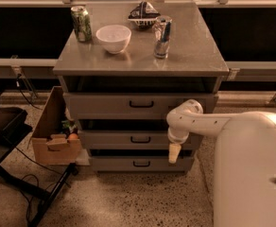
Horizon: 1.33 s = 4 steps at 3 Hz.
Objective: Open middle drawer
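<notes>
The grey cabinet has three drawers. The middle drawer (109, 139) has a flat grey front with a small black bar handle (140, 139) and looks closed. The top drawer (105, 105) is above it and the lowest drawer (109, 163) below it. My gripper (174, 152) hangs from the white arm in front of the right part of the middle and lowest drawers, to the right of the middle handle and apart from it. It points down, with cream-coloured fingertips.
On the cabinet top (194, 51) stand a green can (81, 23), a white bowl (113, 38), a silver can (162, 37) and a dark bag (143, 13). A cardboard box (50, 136) stands left of the cabinet. A black stand and cables (15, 174) lie at left.
</notes>
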{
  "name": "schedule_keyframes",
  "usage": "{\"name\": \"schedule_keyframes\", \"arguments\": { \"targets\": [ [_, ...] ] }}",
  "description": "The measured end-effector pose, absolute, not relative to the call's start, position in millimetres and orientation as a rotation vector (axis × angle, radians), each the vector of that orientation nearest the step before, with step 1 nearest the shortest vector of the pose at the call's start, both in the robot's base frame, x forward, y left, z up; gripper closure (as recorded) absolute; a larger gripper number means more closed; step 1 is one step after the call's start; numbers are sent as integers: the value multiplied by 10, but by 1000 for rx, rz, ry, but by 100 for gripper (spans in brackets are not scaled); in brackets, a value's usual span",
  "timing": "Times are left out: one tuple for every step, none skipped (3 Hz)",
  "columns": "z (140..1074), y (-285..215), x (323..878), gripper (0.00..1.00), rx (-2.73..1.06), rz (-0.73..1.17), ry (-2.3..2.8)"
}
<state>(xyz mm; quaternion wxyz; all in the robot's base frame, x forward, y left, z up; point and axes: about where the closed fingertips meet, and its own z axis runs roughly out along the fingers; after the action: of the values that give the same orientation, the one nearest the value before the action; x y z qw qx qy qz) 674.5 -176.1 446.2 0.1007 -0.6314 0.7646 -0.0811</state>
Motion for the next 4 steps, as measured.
{"name": "schedule_keyframes", "arguments": {
  "targets": [
    [4218,-1755,6682,18,-1862,-167,2280],
    [4205,-1854,6611,40,-1833,-161,2299],
    [4238,-1860,6602,65,-1832,-163,2302],
    [4341,-1862,6610,93,-1832,-163,2302]
  ]
}}
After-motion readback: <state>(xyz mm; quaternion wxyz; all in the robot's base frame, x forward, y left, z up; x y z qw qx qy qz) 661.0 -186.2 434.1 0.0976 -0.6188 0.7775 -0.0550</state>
